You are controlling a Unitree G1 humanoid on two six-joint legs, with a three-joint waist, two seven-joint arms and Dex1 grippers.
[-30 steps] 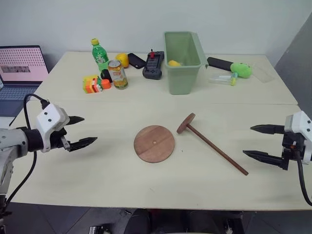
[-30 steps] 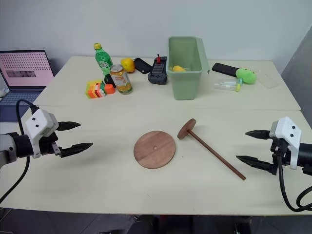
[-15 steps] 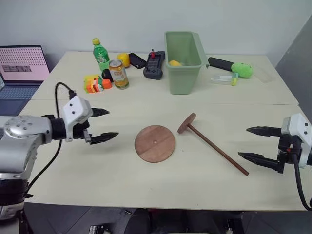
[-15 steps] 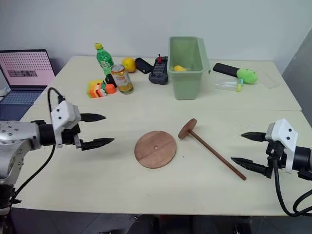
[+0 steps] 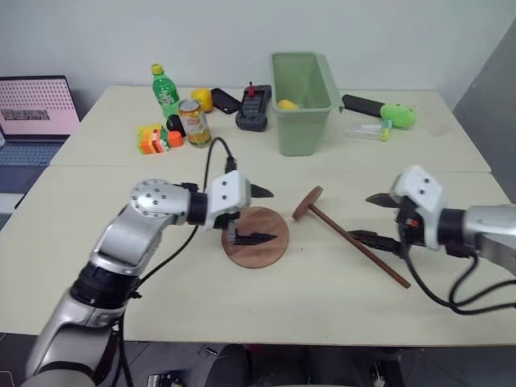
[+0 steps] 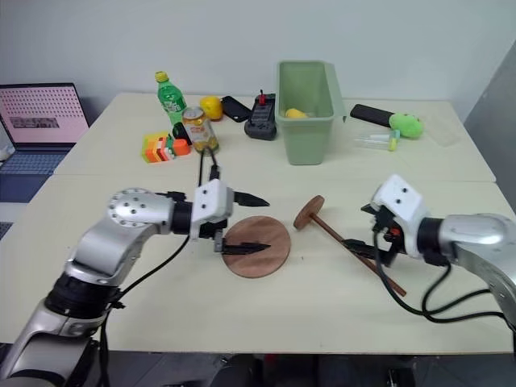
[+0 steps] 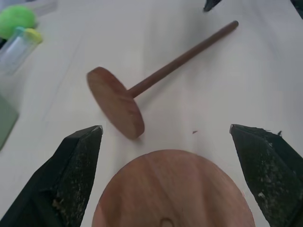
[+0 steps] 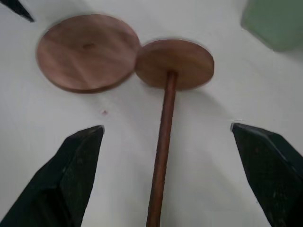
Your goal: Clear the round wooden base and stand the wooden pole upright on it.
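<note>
Reddish-brown round wooden base lies flat, the left gripper spread above it. Thin dark wooden pole lies beside it, between the parted fingers of the right gripper

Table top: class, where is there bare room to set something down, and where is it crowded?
Bare patches: the near edge of the table in front of the round wooden base and the wooden pole. Crowded: the far side, around the green bin, soda can and green bottle.

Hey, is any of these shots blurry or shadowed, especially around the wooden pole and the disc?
Right wrist view: the wooden pole and the round wooden base look soft, with smeared edges. Left wrist view: the pole is crisp and casts a faint shadow on the table. Head views: even light, soft shadows, no glare.
</note>
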